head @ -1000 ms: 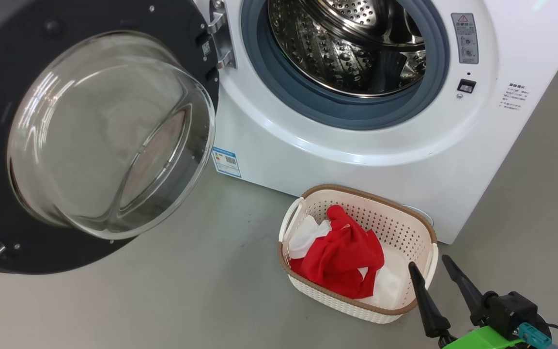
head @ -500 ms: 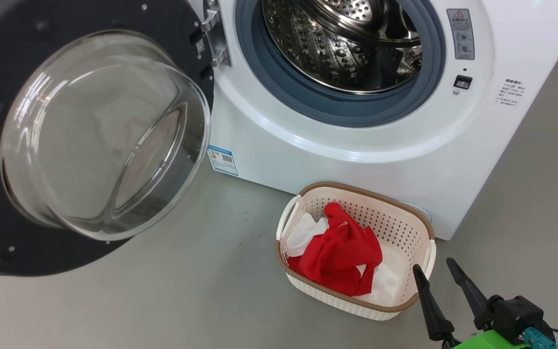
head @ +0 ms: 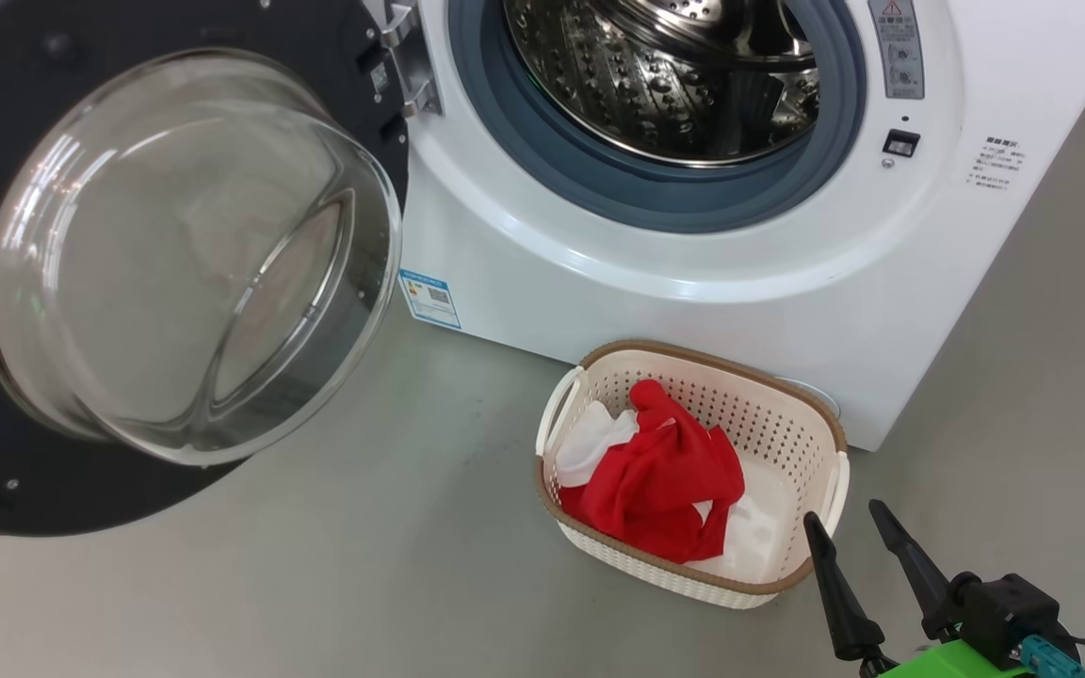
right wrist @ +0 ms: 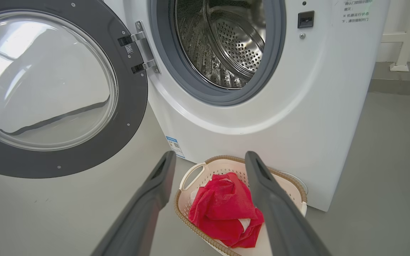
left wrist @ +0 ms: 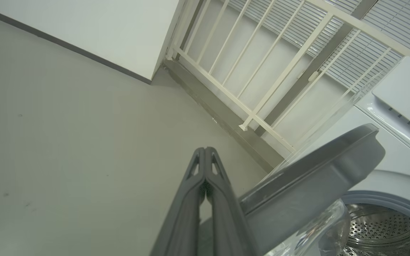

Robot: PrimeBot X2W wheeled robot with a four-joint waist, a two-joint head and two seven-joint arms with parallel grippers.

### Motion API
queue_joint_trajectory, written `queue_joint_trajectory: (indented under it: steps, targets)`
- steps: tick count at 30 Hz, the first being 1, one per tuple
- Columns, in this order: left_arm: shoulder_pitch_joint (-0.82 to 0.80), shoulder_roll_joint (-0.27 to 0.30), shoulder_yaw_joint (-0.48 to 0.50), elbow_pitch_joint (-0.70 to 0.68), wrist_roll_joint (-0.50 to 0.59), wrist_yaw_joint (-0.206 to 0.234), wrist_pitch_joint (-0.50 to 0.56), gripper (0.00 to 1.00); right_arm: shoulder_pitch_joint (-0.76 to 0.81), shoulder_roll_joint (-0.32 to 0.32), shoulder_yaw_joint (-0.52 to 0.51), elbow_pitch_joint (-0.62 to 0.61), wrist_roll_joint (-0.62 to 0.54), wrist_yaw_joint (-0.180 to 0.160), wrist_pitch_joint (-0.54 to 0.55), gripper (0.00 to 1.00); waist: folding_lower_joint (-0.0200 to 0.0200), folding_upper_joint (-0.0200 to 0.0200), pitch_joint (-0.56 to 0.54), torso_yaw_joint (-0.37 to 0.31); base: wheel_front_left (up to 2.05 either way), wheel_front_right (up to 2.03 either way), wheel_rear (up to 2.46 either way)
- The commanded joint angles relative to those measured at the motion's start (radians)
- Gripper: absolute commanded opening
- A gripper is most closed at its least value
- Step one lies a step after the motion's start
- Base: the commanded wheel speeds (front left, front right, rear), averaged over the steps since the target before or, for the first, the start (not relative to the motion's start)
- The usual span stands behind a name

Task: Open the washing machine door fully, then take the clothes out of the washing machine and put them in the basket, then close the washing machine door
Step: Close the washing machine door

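**Clothes lying in the basket, door standing wide open**

The washing machine (head: pixel 787 311) is sitting on the grey floor (head: pixel 364 584) at the far side of the scene. The washing machine door (head: pixel 34 499) is hanging swung out to the left on its hinge, its clear glass bowl (head: pixel 175 264) bulging towards the camera. The steel drum (head: pixel 655 75) is showing bare inside the grey gasket (head: pixel 637 198).

The basket (head: pixel 769 433) is resting on the floor just in front of the machine's lower right corner. The clothes (head: pixel 665 480) are lying bunched inside it, red with white parts showing.

The right gripper (head: pixel 841 510) is hovering at the near right, just beside the basket's near right corner. Its two fingers are standing wide apart and gripping nothing.

In the left wrist view, the left gripper (left wrist: pixel 205 149) is pointing past the door's outer edge towards a white railing (left wrist: pixel 247 106). Its fingers are pressing together, with nothing between them. Whether they are touching the door is unclear.
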Motion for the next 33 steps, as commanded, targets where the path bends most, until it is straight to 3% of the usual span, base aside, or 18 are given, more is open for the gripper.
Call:
queue_joint_trajectory:
  steps: [1, 7, 16, 33]
  targets:
    - [-0.010, 0.085, 0.017, -0.010, -0.029, -0.006, 0.030, 0.00, -0.021, -0.002, 0.020, -0.028, -0.003, 0.007, -0.006, 1.00, 0.0000, 0.0000, 0.008, -0.005, 0.00, 0.00, 0.00]
    - [0.041, 0.108, -0.024, -0.022, -0.174, -0.006, 0.179, 0.00, -0.029, -0.002, 0.012, -0.036, -0.018, 0.007, -0.006, 1.00, 0.0000, 0.0000, 0.033, -0.025, 0.00, 0.00, 0.00]
    - [0.098, 0.133, -0.065, -0.060, -0.289, -0.006, 0.265, 0.00, -0.031, -0.002, -0.006, -0.045, -0.033, 0.007, -0.006, 1.00, 0.0000, 0.0000, 0.053, -0.032, 0.00, 0.00, 0.00]
    - [0.239, 0.156, -0.132, -0.338, -0.449, -0.006, 0.415, 0.00, 0.001, -0.002, -0.047, -0.054, -0.044, 0.007, -0.006, 1.00, 0.0000, 0.0000, -0.019, -0.033, 0.00, 0.00, 0.00]
